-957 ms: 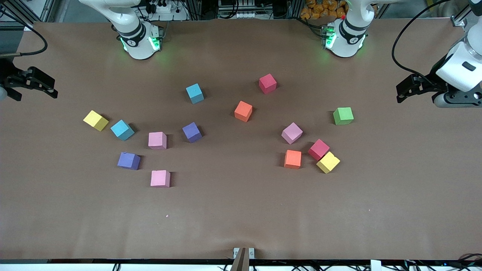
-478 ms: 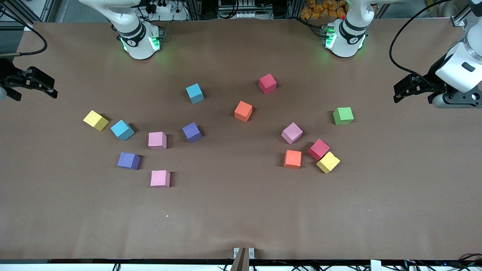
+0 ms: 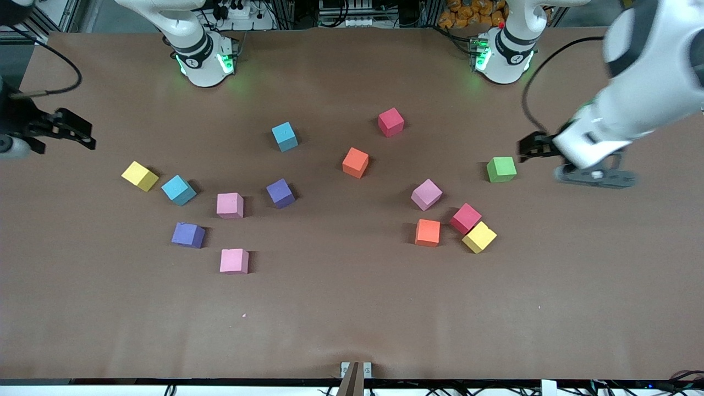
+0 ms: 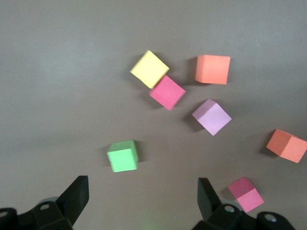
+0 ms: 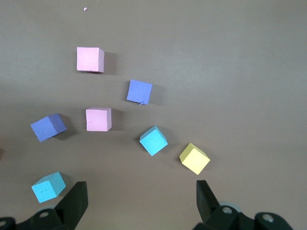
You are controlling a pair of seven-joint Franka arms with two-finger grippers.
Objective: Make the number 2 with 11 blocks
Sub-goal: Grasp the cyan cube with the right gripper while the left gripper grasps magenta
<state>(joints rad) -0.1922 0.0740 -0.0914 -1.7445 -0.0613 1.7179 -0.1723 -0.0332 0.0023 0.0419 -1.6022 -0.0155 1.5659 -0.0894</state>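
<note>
Several blocks lie scattered on the brown table. Toward the right arm's end are a yellow block (image 3: 139,176), a blue one (image 3: 178,190), pink ones (image 3: 230,205) (image 3: 234,260) and purple ones (image 3: 280,193) (image 3: 187,235). Another blue block (image 3: 284,136), an orange one (image 3: 355,162) and a red one (image 3: 391,122) lie mid-table. Toward the left arm's end a pink (image 3: 426,194), red (image 3: 466,218), orange (image 3: 427,232) and yellow block (image 3: 479,237) sit close together. My left gripper (image 3: 531,147) (image 4: 142,196) hangs open beside the green cube. My right gripper (image 3: 82,135) (image 5: 141,199) is open, near the yellow block (image 5: 194,158).
The green cube (image 3: 501,169) (image 4: 123,155) stands apart, just ahead of the left gripper's fingers. Both arm bases (image 3: 203,58) (image 3: 503,52) stand along the table's edge farthest from the front camera. A small bracket (image 3: 356,369) sits at the nearest edge.
The left arm has swung in from its end of the table to just beside the green cube. The right gripper has shifted slightly inward. No block has moved.
</note>
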